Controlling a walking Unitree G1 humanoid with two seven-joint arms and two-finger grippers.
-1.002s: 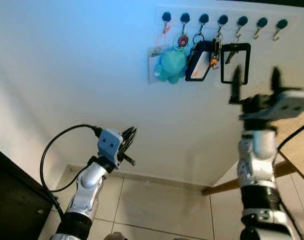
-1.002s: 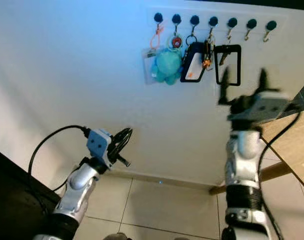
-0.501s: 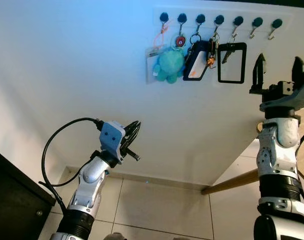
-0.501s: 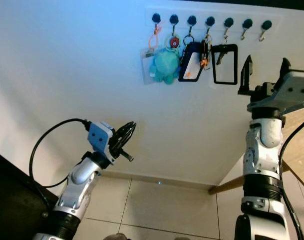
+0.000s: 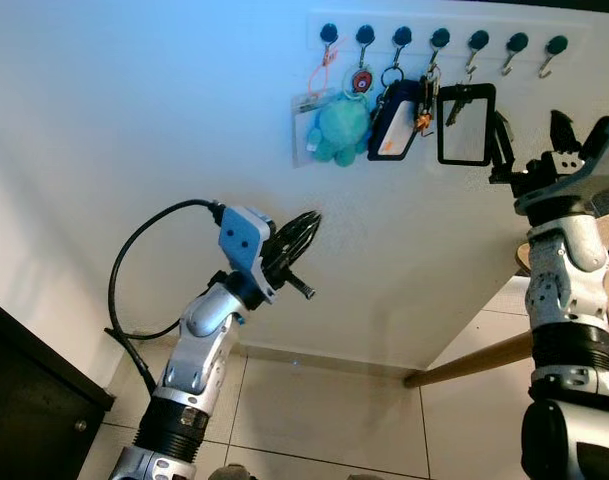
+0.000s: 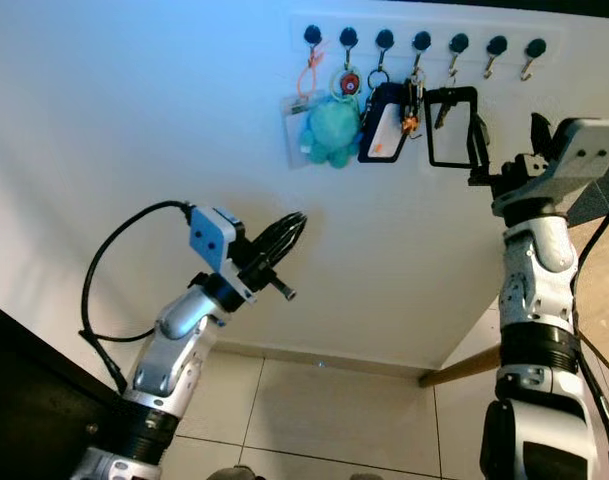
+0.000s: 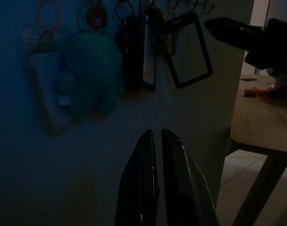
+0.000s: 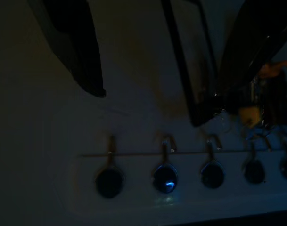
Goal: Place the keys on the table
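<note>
A bunch of keys [image 5: 427, 100] hangs from a row of dark wall hooks [image 5: 440, 38], beside a black card fob [image 5: 396, 122], a teal plush charm [image 5: 342, 128] and an empty black badge frame [image 5: 466, 125]. My right gripper [image 5: 531, 135] is raised and open, close to the wall just right of that frame. In the right wrist view the frame [image 8: 190, 80] lies between its spread fingers [image 8: 72, 42], next to one of them. My left gripper [image 5: 312, 222] is shut and empty, pointing up at the wall well below and left of the hooks. Its fingers [image 7: 152, 179] show pressed together in the left wrist view.
A wooden table [image 7: 261, 122] stands to the right behind my right arm, with its leg [image 5: 474, 362] slanting to the tiled floor [image 5: 314, 420]. A small orange cord [image 7: 261, 92] lies on the tabletop. A dark cabinet [image 5: 34, 400] sits low on the left.
My left arm has lifted and swung right, closer to the wall under the hooks. My right gripper has shifted left, nearer the black badge frame, still open.
</note>
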